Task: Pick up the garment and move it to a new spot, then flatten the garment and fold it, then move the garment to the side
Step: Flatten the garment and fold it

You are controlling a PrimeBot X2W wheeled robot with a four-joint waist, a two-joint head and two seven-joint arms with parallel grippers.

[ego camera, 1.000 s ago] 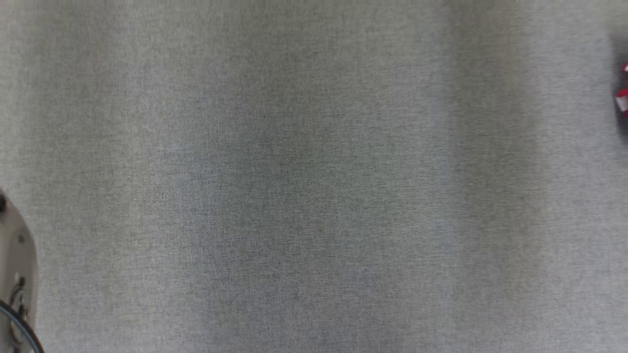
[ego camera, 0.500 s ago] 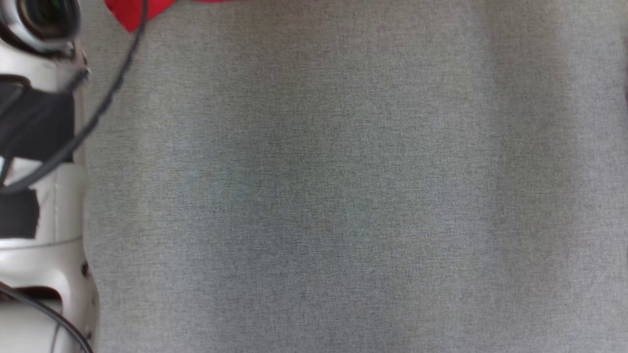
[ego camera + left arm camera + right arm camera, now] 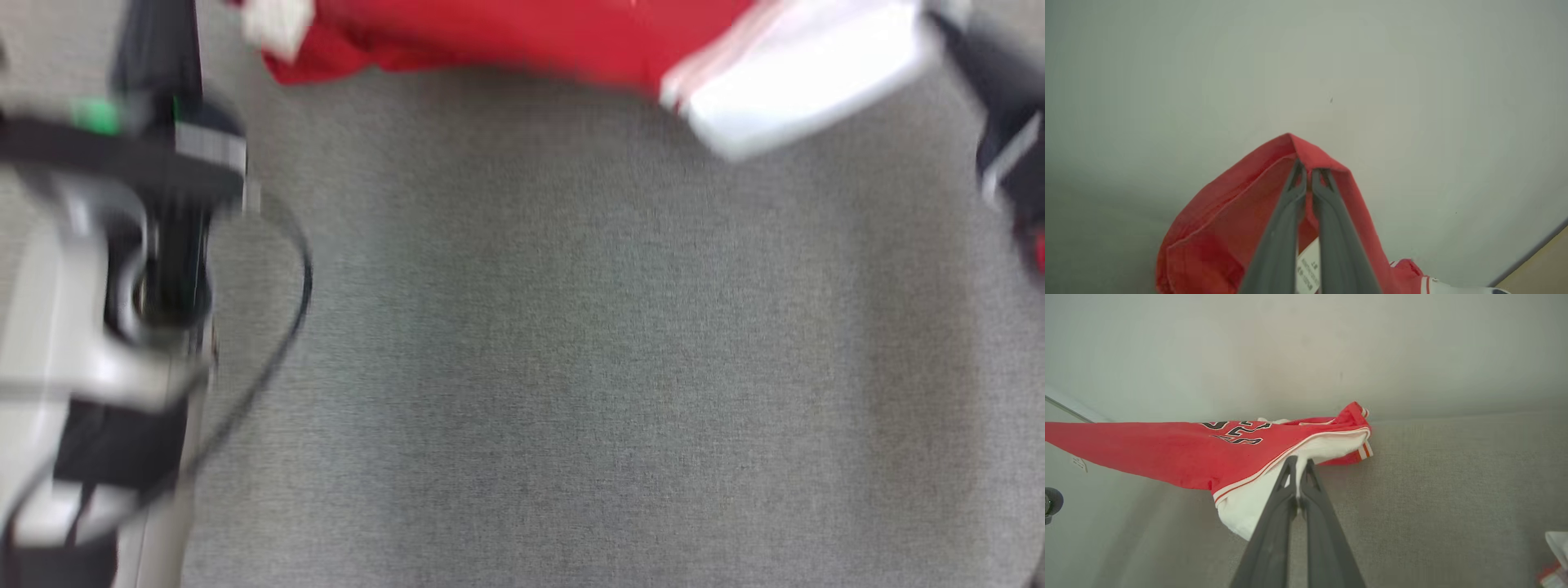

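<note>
Head view, blurred: a red and white jersey stretches across the top edge above a grey cloth surface, with the pale left arm at the left.

Left wrist view: the left gripper has its jaws pressed together on a fold of the jersey's red cloth, which drapes down around both fingers. A white label shows between them.

Right wrist view: the right gripper pinches the jersey's white sleeve. The red body with black numerals is pulled taut leftward, off the surface.
</note>
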